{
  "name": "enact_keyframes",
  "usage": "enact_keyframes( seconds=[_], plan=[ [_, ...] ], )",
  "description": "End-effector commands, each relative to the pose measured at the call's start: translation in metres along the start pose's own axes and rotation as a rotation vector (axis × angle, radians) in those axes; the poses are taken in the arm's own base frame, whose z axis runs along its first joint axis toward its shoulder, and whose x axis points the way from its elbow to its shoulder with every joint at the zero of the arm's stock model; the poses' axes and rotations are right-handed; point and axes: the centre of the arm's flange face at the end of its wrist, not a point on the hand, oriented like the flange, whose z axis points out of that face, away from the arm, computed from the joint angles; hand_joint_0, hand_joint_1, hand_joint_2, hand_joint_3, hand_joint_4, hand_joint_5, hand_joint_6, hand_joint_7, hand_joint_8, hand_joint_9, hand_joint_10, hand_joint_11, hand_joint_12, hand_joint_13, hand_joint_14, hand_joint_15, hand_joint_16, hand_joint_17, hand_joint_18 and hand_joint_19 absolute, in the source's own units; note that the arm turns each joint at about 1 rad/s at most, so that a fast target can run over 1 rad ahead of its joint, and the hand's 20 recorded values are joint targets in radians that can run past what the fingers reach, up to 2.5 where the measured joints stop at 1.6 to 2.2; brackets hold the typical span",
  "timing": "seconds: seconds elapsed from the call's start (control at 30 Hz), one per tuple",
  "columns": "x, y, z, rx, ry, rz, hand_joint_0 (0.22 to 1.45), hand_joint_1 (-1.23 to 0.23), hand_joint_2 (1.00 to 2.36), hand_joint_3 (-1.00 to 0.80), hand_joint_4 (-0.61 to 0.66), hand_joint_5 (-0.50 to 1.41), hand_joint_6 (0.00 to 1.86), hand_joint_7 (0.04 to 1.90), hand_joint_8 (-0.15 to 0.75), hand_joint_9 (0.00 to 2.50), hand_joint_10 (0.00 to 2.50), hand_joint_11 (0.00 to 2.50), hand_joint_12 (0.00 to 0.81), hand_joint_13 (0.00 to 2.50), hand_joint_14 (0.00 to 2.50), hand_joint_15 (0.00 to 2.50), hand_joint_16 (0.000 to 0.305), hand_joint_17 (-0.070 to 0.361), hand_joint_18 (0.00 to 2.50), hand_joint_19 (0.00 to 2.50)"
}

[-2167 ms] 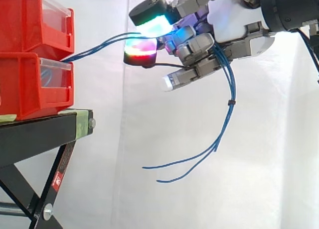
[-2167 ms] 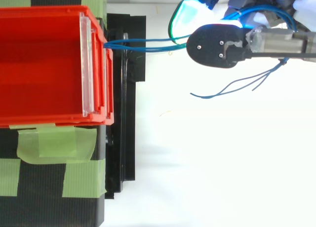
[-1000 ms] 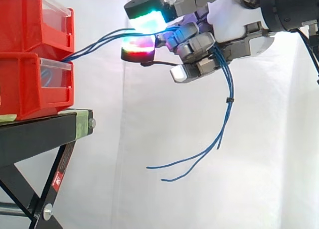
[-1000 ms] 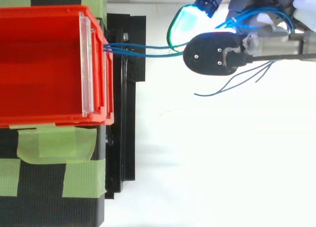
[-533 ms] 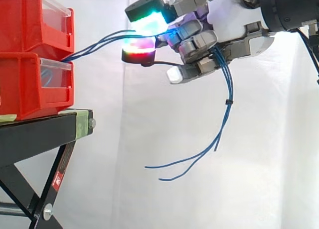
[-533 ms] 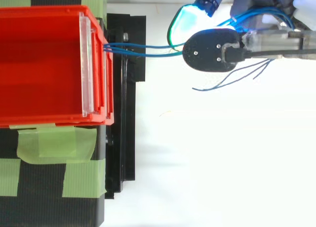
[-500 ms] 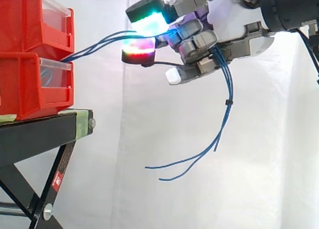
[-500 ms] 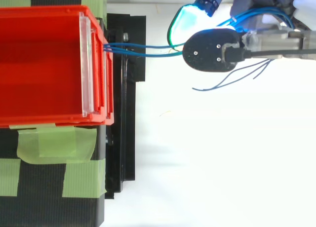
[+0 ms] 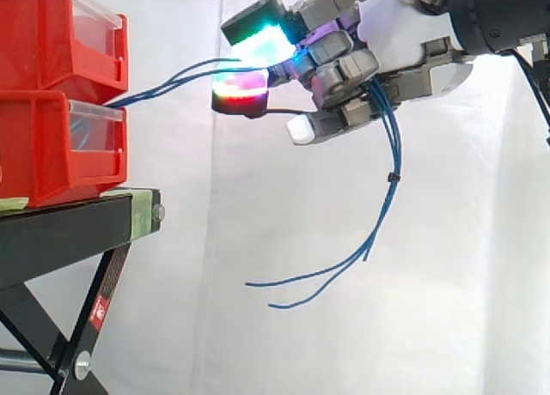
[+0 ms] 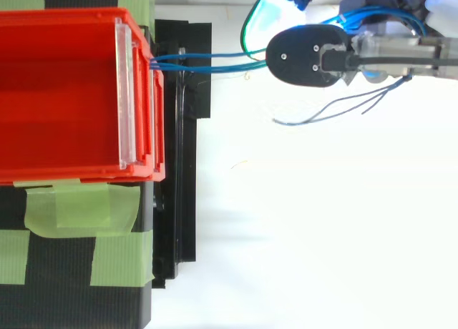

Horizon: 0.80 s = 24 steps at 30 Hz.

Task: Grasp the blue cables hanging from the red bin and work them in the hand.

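Two red plastic bins (image 9: 51, 146), stacked, at the left of the side view, resting on a black metal stand (image 9: 60, 232) with green tape (image 9: 142, 210) on its end. Behind everything, a white curtain (image 9: 215, 343) in soft folds, brightly lit. From the front of the bins, where upper meets lower, thin blue cables (image 9: 394, 154) rising to the right through open air. High at the right edge, well clear of the bins, the hand (image 9: 404, 30), closed on the thin blue cables: strands pinched between a fingertip pad glowing green and cyan (image 9: 262, 39) above and a pad glowing red (image 9: 241, 90) below, other fingers curled round them farther along. Below the palm, cables dropping in a bundle past a small black tie (image 9: 394, 178), then curving left, loose ends hanging free before the curtain, touching nothing.

From the top view: upper red bin (image 10: 64, 18) open to the camera, a clear plastic front plate (image 10: 125, 93) upright across its front. Cables leaving the front edge near one corner, running almost straight to the right across the stand's black edge to the hand (image 10: 386, 53) at the top right. Black back of one fingertip pad lying over the strands, the green-glowing pad just beyond it. Loose ends trailing beside the hand above a bright white surface (image 10: 308, 236). More strips of green tape across the stand beside the bin.
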Motion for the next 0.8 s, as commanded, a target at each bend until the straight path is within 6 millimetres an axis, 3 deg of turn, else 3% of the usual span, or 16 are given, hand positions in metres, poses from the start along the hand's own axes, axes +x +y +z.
enact_keyframes(
  seconds=[0.0,0.23,0.37,0.67,0.77],
  plan=[
    [0.0001,0.0,0.0,0.0,0.001,0.0,1.0,-0.56,1.43,0.29,0.25,0.35,0.26,1.37,0.439,0.48,2.5,2.5,0.552,0.78,2.5,1.73,0.056,0.126,0.83,0.54],
    [0.0005,0.0002,0.0002,-0.002,0.003,0.003,0.96,-0.58,1.49,0.22,0.3,0.37,0.14,1.41,0.441,0.44,2.5,2.5,0.56,0.78,2.5,1.77,0.058,0.13,0.85,0.54],
    [0.0006,0.0003,0.0002,-0.002,0.004,0.003,1.04,-0.59,1.42,0.32,0.3,0.4,0.07,1.45,0.431,0.42,2.5,2.5,0.55,0.73,2.5,1.72,0.053,0.12,0.74,0.5],
    [-0.0001,0.0003,0.0007,-0.003,0.003,0.005,1.1,-0.6,1.46,0.35,0.25,0.4,0.28,1.41,0.415,0.47,2.5,2.5,0.465,0.7,2.5,1.83,0.053,0.119,0.63,0.51],
    [0.0003,0.001,0.0009,-0.005,0.006,0.022,1.07,-0.62,1.32,0.29,0.25,0.37,0.37,1.37,0.439,0.5,2.5,2.5,0.531,0.76,2.5,1.77,0.054,0.121,0.76,0.49]
  ],
)
